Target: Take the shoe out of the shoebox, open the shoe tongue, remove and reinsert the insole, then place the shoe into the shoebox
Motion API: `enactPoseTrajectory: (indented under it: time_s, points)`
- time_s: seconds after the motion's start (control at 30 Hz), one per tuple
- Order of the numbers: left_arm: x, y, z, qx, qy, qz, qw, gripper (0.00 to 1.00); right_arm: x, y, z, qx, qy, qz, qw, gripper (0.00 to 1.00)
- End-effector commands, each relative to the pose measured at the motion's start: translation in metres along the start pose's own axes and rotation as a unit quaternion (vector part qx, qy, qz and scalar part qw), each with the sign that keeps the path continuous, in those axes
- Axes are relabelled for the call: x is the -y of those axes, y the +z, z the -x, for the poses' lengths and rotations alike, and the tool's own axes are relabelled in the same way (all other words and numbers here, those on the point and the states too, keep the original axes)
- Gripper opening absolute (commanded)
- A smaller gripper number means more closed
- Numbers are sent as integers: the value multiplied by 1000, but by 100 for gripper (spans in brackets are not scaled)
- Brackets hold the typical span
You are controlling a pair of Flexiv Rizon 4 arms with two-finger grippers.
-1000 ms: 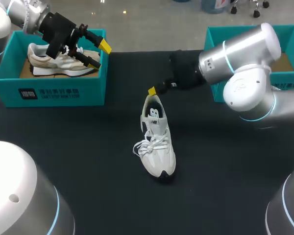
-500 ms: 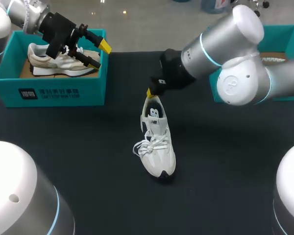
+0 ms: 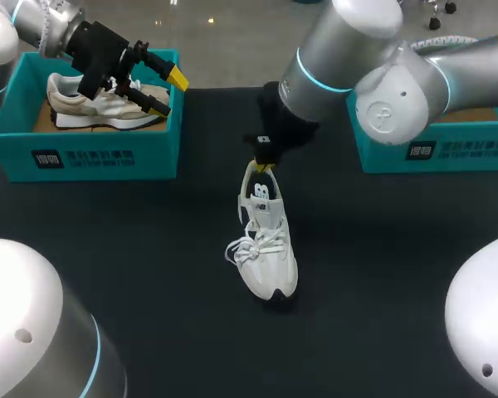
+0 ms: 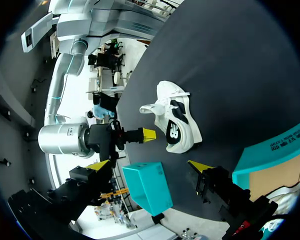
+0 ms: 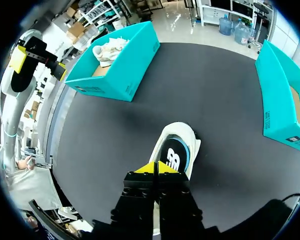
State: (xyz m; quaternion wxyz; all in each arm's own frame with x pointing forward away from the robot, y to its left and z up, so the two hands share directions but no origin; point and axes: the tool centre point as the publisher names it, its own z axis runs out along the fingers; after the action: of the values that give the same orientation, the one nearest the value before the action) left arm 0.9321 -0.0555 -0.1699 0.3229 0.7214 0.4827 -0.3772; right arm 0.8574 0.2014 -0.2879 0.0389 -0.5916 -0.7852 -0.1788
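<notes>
A white sneaker (image 3: 267,240) with a dark logo lies on the black table, toe toward me; it also shows as the sneaker (image 5: 176,148) and the sneaker (image 4: 177,122) in the wrist views. My right gripper (image 3: 264,163) is shut, its joined yellow tips right at the heel opening, with nothing seen between them; the right gripper (image 5: 155,169) hangs just over the heel rim. My left gripper (image 3: 162,89) stands open above the left teal shoebox (image 3: 91,153), which holds a beige shoe (image 3: 100,106). Through the open left gripper (image 4: 147,167) the sneaker lies far ahead.
A second teal shoebox (image 3: 432,149) stands at the right back of the table, behind my right arm; it shows as the right box (image 5: 282,100) too. The left box (image 5: 117,70) sits well ahead of the right gripper. Bare black mat surrounds the sneaker.
My right arm has swung over toward the middle, turning its gripper to point down onto the sneaker's heel. The left arm and the sneaker have kept still.
</notes>
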Motion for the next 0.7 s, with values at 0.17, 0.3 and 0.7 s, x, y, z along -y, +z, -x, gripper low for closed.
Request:
enactPoseTrajectory:
  time_s: [0.17, 0.3, 0.7]
  points:
    - [0, -1, 0, -2, 0, -1, 1000, 100, -3, -6, -3, 168, 2, -8, 986, 0]
    - [0, -1, 0, -2, 0, -1, 1000, 100, -3, -6, -3, 168, 2, -8, 986, 0]
    - [0, -1, 0, -2, 0, -1, 1000, 100, 13, 10, 6, 173, 31, -19, 984, 0]
